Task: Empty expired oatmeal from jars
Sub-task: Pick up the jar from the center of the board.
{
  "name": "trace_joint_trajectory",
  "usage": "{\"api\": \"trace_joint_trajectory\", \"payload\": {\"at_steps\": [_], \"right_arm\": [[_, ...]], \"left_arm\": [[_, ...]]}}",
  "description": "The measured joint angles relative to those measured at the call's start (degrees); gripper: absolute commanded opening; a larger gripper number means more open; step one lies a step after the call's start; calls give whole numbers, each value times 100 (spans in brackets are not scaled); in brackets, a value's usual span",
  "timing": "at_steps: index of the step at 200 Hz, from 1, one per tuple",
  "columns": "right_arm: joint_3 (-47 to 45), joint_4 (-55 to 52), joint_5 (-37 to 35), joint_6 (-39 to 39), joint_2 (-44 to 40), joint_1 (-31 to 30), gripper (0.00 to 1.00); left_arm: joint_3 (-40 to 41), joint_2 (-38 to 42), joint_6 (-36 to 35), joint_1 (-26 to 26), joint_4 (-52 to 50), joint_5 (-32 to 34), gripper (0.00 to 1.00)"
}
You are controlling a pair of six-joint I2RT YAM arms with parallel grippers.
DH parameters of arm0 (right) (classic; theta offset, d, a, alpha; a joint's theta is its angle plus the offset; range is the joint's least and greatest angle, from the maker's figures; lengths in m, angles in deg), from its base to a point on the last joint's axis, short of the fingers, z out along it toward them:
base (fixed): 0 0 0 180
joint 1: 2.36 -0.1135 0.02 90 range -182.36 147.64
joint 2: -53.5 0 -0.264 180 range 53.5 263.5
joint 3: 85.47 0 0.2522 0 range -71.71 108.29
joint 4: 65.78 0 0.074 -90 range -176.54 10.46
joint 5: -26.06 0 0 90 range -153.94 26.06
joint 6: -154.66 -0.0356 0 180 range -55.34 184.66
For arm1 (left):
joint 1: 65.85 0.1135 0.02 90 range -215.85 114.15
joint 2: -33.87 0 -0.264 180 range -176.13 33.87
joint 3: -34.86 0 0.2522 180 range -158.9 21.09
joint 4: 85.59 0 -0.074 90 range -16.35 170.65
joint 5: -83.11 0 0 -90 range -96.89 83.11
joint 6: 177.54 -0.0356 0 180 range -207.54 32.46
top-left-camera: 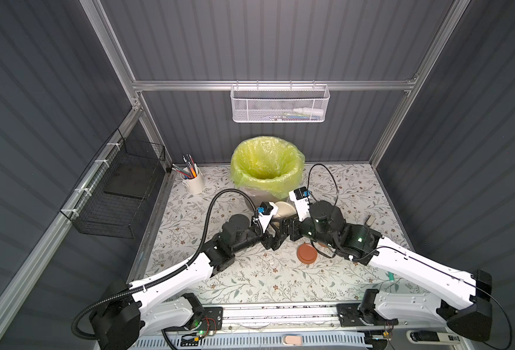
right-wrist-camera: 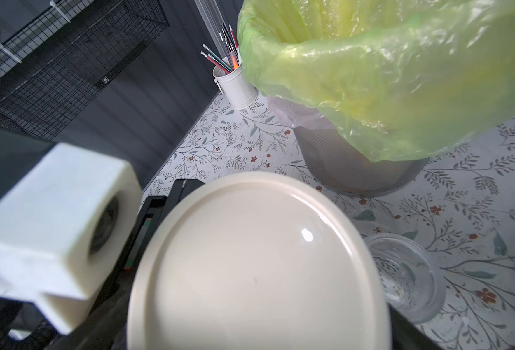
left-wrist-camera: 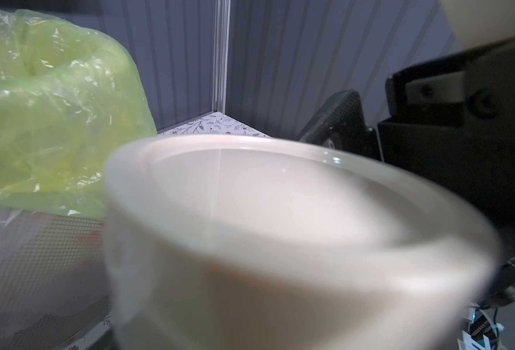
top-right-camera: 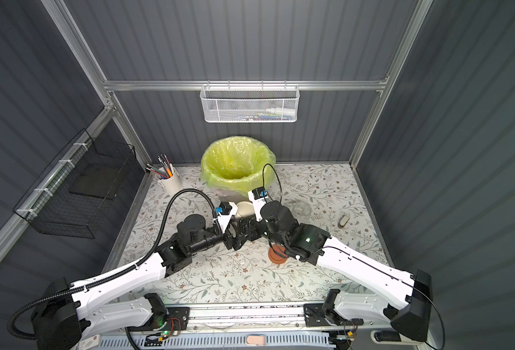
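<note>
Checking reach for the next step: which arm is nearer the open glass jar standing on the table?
Right. The right arm has its wrist just beside the open glass jar; the left arm is beyond the cream-lidded jar, farther off.

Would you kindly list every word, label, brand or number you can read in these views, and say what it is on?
No text is legible.
Tag on the black wire basket: too small.
Items in the white mesh basket: blurred.
Label on the white strip at the front edge: too small.
</note>
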State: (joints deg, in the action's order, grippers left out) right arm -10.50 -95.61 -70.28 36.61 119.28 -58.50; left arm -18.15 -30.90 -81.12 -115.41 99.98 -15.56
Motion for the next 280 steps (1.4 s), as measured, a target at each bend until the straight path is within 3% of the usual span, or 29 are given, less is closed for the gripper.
{"api": "trace_joint_trajectory", "payload": {"at_steps": [88,195,237,280], "right_arm": [[-225,22,166,-11,-302,-46,99],[-549,-188,409,-173,-984,-33,99],[-527,-308,708,-649,-1303,507,99],[463,-1650,1401,-1803,-1152,1657,99]], "left_arm": [[55,48,-94,9,26,302,24],[153,197,-778,26,262,750,25],[308,203,-1012,26,549,833,25],[376,118,-1401,26,809,894,25]]}}
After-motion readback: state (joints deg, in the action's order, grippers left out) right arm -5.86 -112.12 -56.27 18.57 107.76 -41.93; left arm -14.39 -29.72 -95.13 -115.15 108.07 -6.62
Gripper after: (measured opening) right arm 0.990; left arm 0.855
